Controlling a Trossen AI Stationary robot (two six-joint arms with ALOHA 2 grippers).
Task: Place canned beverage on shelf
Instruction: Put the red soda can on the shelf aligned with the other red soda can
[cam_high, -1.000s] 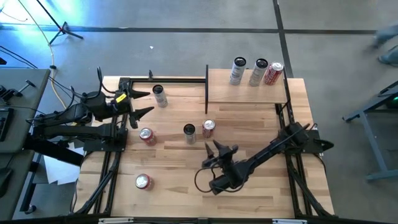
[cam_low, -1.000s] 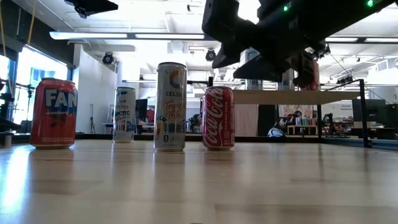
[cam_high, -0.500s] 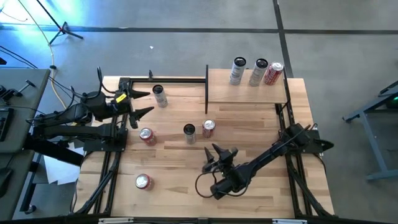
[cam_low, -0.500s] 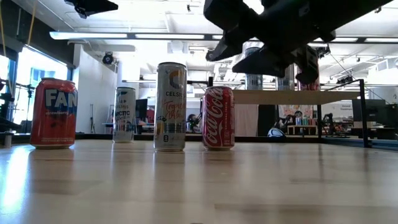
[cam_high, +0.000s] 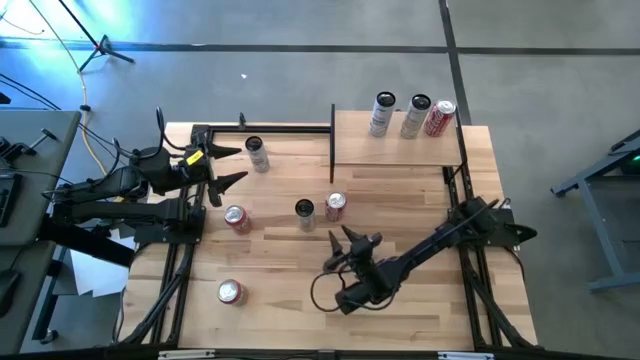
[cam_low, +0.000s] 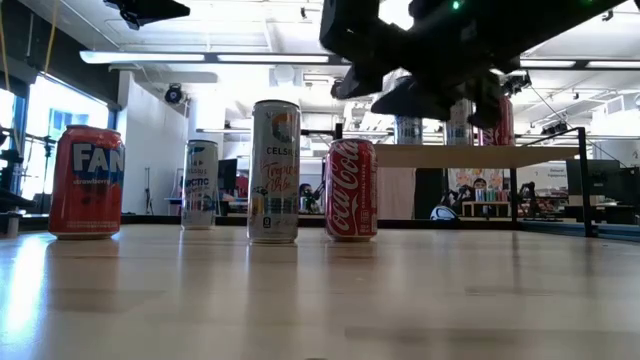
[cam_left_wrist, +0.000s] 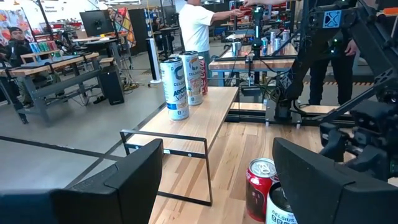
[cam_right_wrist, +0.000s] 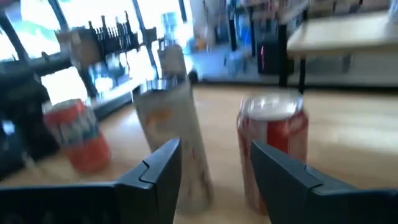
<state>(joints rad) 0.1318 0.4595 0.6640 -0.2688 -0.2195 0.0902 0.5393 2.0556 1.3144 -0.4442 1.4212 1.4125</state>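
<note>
Several cans stand upright on their bases on the table. The nearest to my right gripper are a red Coca-Cola can (cam_high: 335, 206) (cam_right_wrist: 273, 140) and a slim Celsius can (cam_high: 305, 213) (cam_right_wrist: 175, 134). My right gripper (cam_high: 355, 240) (cam_right_wrist: 214, 180) hovers open just on their near side, pointing at them and holding nothing. The shelf (cam_high: 400, 150) at the far right carries three cans (cam_high: 417, 116). At the table's left edge my left gripper (cam_high: 222, 165) (cam_left_wrist: 217, 180) stands raised, open and holding nothing.
More cans stand around: a slim one (cam_high: 257, 153) at the far left, a red Fanta can (cam_high: 236, 218) at middle left, and a red one (cam_high: 231, 292) near the front. The shelf's black post (cam_high: 332, 145) rises at its left end. People stand in the room beyond.
</note>
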